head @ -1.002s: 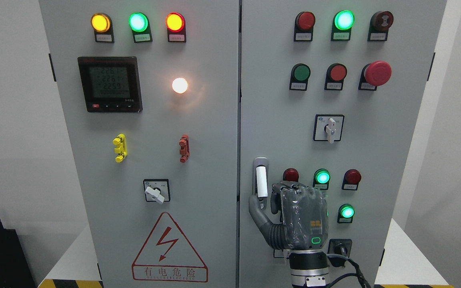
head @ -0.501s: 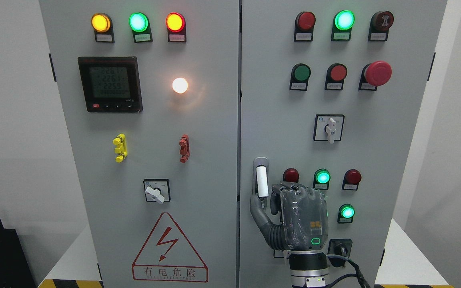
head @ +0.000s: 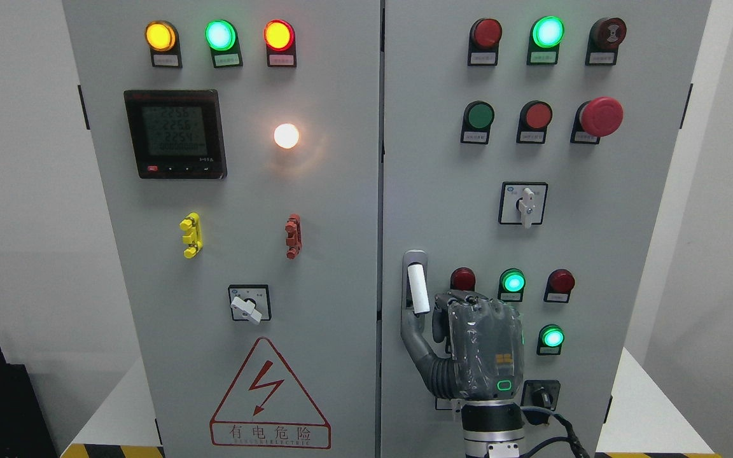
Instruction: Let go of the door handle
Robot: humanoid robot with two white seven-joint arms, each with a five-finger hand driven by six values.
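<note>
One view is showing the scene, from the head camera. Since a second ago, the right hand (head: pixel 468 343) is sitting slightly further right and lower in the frame, and the white door handle (head: pixel 418 289) is now leaning a little, its lower end tipped rightward, where before it was hanging straight in its silver recessed plate (head: pixel 414 257). The digits on the black meter (head: pixel 174 133) at upper left are also reading differently.

The right hand is rising from the bottom edge, right of centre, its back facing the camera. Its fingers (head: pixel 462 299) are curling forward beside the lower end of the handle, and its thumb (head: pixel 412 331) is reaching up under that end; whether they are actually clamping the handle I cannot tell. The handle is sitting low on the right door (head: pixel 595 242), near the seam between the doors.

The hand is looking dark grey and glossy, wrapped in clear wrinkled film, with a ribbed metallic wrist. The doors are smooth, matte grey sheet metal. Round domed lamps, a red mushroom-shaped button (head: pixel 600 116) and a triangular warning sticker (head: pixel 269 394) are dotting the panels.
</note>
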